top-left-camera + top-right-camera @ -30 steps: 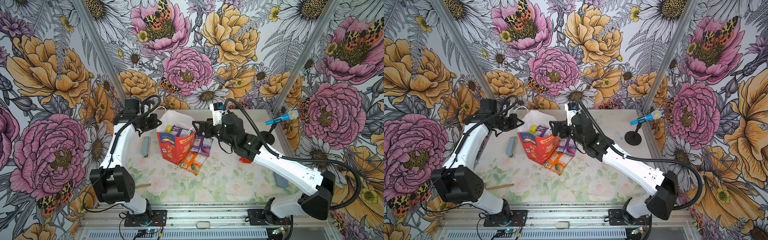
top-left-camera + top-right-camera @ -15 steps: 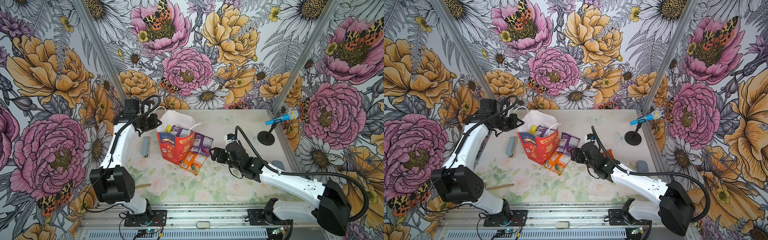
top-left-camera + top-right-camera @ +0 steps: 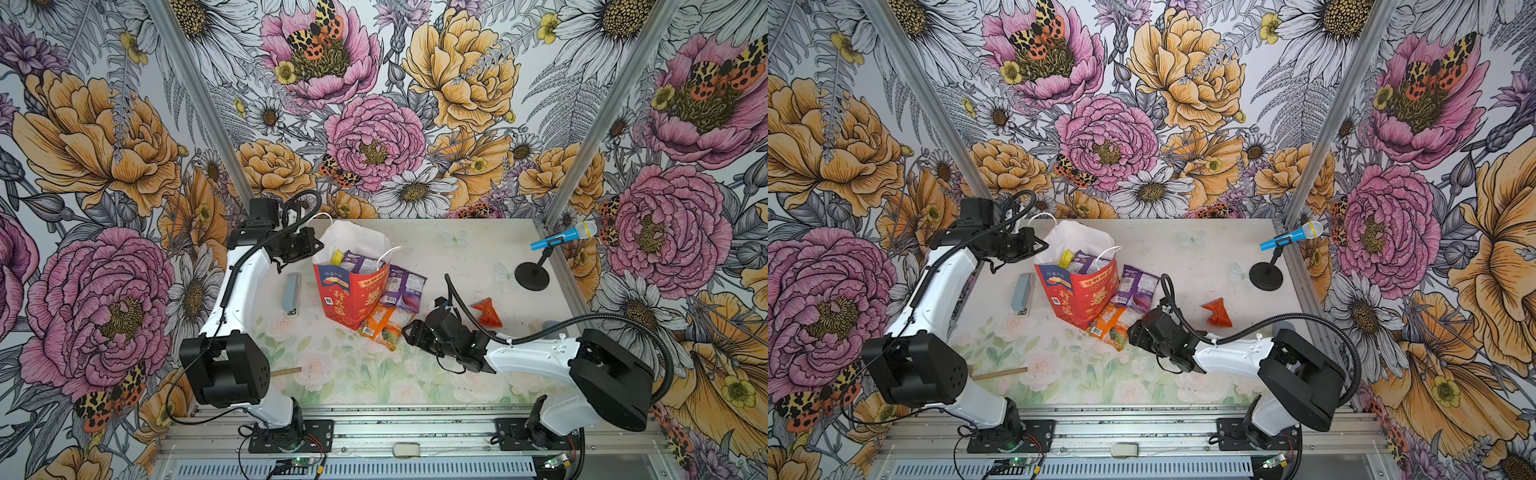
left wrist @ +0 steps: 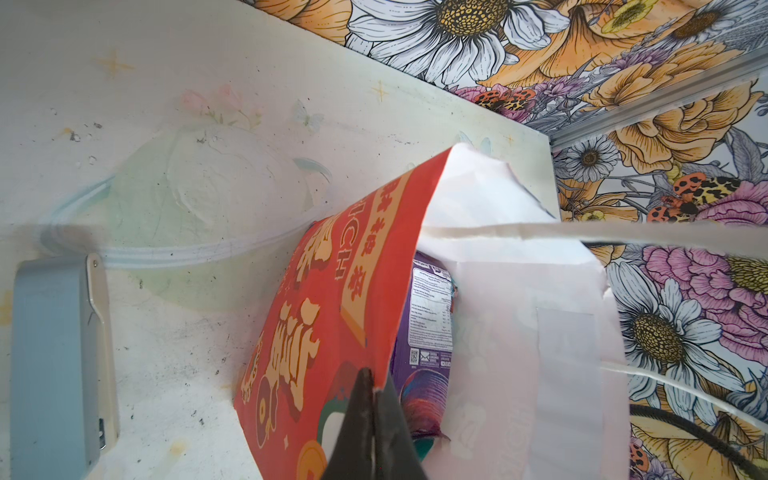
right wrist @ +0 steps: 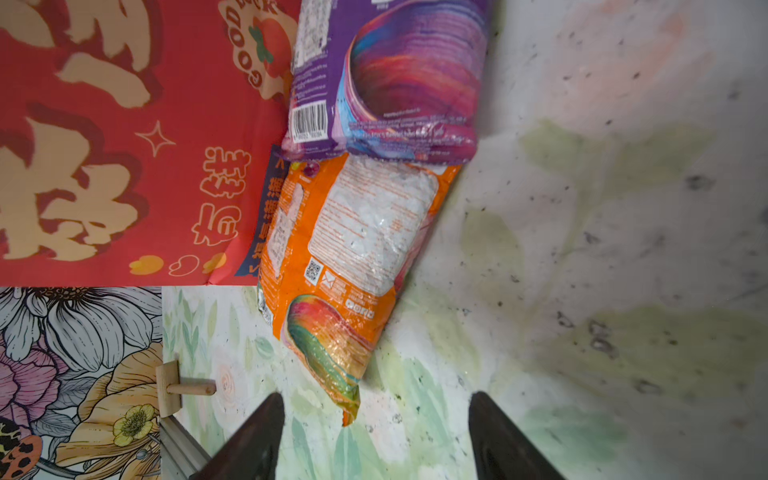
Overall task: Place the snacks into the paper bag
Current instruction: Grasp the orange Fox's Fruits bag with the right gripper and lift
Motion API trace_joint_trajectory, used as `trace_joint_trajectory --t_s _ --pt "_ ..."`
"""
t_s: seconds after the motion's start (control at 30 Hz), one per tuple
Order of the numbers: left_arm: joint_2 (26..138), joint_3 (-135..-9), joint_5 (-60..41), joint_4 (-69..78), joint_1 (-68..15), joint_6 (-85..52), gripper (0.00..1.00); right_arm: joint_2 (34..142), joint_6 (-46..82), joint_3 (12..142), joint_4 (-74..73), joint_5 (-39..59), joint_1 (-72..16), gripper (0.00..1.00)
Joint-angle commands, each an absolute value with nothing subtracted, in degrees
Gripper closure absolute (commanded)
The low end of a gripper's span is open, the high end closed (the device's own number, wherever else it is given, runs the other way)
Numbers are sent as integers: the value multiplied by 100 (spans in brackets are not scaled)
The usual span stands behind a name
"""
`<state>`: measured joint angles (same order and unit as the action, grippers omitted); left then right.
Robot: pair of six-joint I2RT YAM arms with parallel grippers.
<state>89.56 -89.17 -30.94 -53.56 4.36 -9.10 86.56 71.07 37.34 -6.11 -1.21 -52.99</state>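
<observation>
- orange packet (image 5: 349, 257) mid-desk, leaning on paper bag (image 3: 353, 291) foot, touching purple packet (image 5: 395, 83); pulling it may drag both
- right gripper (image 5: 376, 397) wide, only packet's tip between jaws; glossy corner may slip
- left gripper (image 4: 372, 376) pinching bag rim; paper may tear

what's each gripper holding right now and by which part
Left gripper: shut on the upright red paper gift bag, pinching its red wall's top rim. Right gripper: nothing; its fingers stand open short of the orange plastic packet.
</observation>
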Motion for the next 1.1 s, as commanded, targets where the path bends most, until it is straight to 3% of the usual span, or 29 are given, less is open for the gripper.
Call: trace_joint_trajectory --t_s 0.0,0.63,0.7,0.93,1.07 --pt "8842 -8849 -3084 -5328 407 -974 100 8955 7475 3804 -1330 -27 -5386 32" --pt "8833 -8850 -3094 -5331 409 -967 100 10215 8258 4222 -2217 -306 -5403 43" --pt "8833 -8850 -3093 -5329 404 -962 100 10336 8314 4283 -2315 -316 -5386 48" --pt "8823 -8850 -3096 -5331 421 -967 100 10549 8345 4343 -2662 -247 -5370 81" --pt "8832 -8851 -3100 -5327 414 -967 100 10442 8242 4296 -2631 -246 -5376 93"
